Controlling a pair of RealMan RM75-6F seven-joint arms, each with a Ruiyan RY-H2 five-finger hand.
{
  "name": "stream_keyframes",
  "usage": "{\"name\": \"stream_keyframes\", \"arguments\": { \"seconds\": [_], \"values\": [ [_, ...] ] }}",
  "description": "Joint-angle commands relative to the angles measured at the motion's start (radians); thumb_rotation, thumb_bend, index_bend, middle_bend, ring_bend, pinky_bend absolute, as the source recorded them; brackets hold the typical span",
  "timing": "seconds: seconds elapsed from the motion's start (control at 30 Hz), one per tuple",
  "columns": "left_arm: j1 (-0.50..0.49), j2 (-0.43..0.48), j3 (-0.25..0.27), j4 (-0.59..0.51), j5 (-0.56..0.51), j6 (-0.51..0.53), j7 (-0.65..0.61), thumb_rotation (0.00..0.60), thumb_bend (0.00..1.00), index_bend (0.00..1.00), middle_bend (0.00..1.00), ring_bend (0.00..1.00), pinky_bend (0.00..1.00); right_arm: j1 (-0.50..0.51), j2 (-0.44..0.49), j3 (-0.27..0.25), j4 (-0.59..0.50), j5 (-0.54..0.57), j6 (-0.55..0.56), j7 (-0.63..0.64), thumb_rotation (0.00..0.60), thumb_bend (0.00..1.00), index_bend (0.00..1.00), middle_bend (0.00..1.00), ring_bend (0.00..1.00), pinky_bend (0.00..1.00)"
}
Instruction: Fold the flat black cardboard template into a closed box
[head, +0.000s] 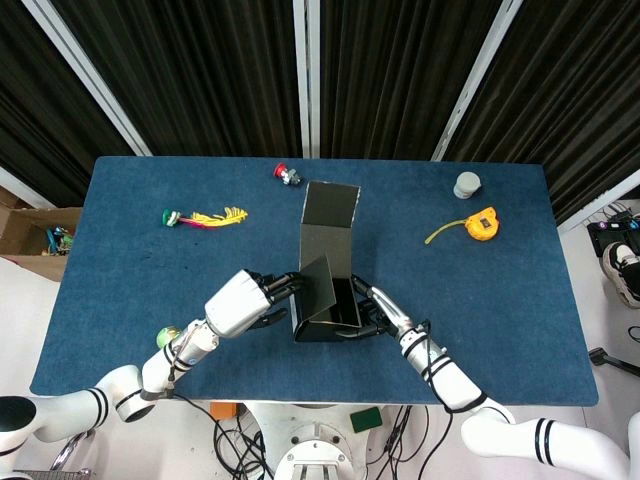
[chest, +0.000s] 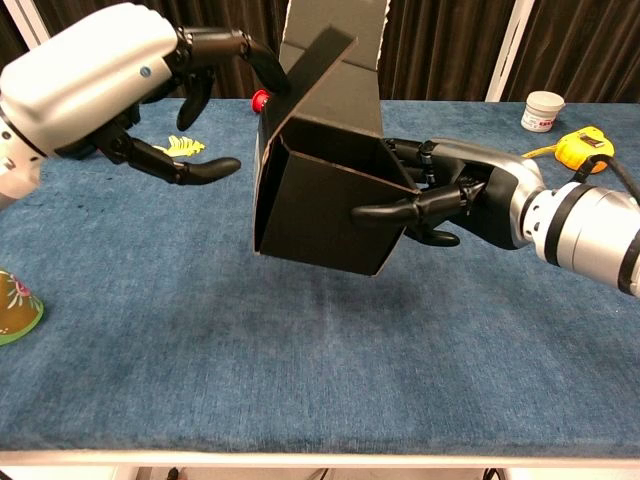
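Observation:
The black cardboard box (head: 322, 305) (chest: 322, 205) is partly formed and held a little above the blue table (head: 130, 270). Its top is open, and a long lid flap (head: 330, 215) stands up at the back. A side flap (chest: 322, 62) leans inward over the opening from the left. My right hand (head: 388, 316) (chest: 455, 195) grips the box's right wall, thumb across the front face. My left hand (head: 245, 302) (chest: 130, 75) is at the box's left side with fingers spread. Its upper fingertips (chest: 268, 68) reach the leaning flap; it holds nothing.
A yellow tape measure (head: 483, 222) (chest: 585, 148) and a small white jar (head: 467, 184) (chest: 542, 110) sit at the right rear. A red toy (head: 288, 175) and a yellow-green toy (head: 205, 216) lie behind. A green cone-shaped toy (chest: 15, 305) stands at the front left edge.

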Motion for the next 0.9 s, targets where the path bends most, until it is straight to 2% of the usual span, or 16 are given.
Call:
{"name": "stream_keyframes", "arguments": {
  "seconds": [0.03, 0.37, 0.6, 0.9],
  "values": [
    [-0.019, -0.022, 0.019, 0.058, 0.025, 0.007, 0.008, 0.6, 0.23, 0.27, 0.26, 0.68, 1.0, 0.016, -0.02, -0.012, 0.026, 0.027, 0.005, -0.049, 0.6, 0.4, 0.32, 0.43, 0.75, 1.0],
    [-0.046, -0.125, 0.08, 0.266, 0.038, 0.005, -0.053, 0.6, 0.23, 0.28, 0.26, 0.68, 1.0, 0.046, -0.082, -0.027, 0.105, 0.093, 0.004, -0.139, 0.6, 0.4, 0.32, 0.42, 0.75, 1.0],
    [-0.057, -0.177, 0.114, 0.354, 0.03, -0.008, -0.099, 0.6, 0.23, 0.29, 0.26, 0.68, 1.0, 0.05, -0.106, -0.045, 0.146, 0.096, 0.015, -0.182, 0.6, 0.42, 0.32, 0.42, 0.75, 1.0],
    [-0.064, -0.225, 0.162, 0.447, 0.035, -0.022, -0.088, 0.6, 0.23, 0.31, 0.27, 0.68, 1.0, 0.043, -0.138, -0.072, 0.198, 0.072, 0.043, -0.217, 0.6, 0.43, 0.32, 0.41, 0.75, 1.0]
  ]
}}
